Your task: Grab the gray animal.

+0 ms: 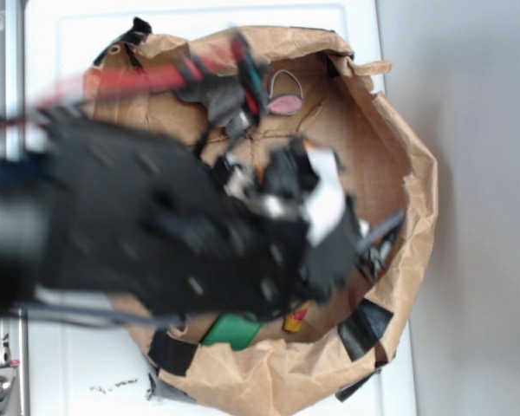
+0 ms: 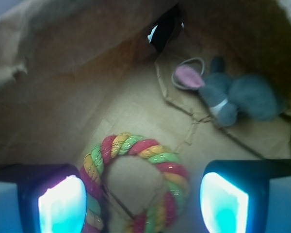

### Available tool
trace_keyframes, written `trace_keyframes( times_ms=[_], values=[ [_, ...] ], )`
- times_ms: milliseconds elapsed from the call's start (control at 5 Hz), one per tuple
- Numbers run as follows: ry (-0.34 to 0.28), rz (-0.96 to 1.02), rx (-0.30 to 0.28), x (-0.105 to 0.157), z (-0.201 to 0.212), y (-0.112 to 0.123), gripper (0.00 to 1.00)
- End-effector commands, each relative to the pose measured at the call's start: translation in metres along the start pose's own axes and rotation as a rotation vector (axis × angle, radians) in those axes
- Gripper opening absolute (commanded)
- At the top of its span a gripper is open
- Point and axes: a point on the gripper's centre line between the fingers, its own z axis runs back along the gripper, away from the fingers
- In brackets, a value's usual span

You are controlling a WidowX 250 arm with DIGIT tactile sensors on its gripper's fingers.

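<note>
The gray animal point(image 2: 235, 97), a small gray plush mouse with a pink ear point(image 2: 188, 77) and a pale looped cord, lies on the bag floor at the upper right of the wrist view. In the exterior view its pink ear point(image 1: 284, 105) shows near the bag's far side. My gripper point(image 2: 143, 206) is open and empty, its jaws wide apart above a striped red-yellow-green rope ring point(image 2: 136, 150), short of the mouse and to its left. In the exterior view the blurred black arm covers most of the bag, with the gripper point(image 1: 374, 247) at its right end.
Everything sits inside a rolled-down brown paper bag point(image 1: 412, 173) with raised crumpled walls and black tape patches point(image 1: 364, 328). A green object point(image 1: 234, 330) lies by the near wall. The bag stands on a white surface point(image 1: 69, 373). A black tape patch shows on the far bag wall.
</note>
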Motion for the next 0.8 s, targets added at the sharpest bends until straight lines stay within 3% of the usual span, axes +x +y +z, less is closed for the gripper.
trace_keyframes(
  times_ms=[0,400,600],
  values=[
    [0.022,0.036,0.005,0.044,0.008,0.033,1.0],
    [-0.068,0.108,0.029,0.039,-0.029,0.039,1.0],
    [-0.079,0.119,0.053,0.044,-0.032,0.04,1.0]
  ],
)
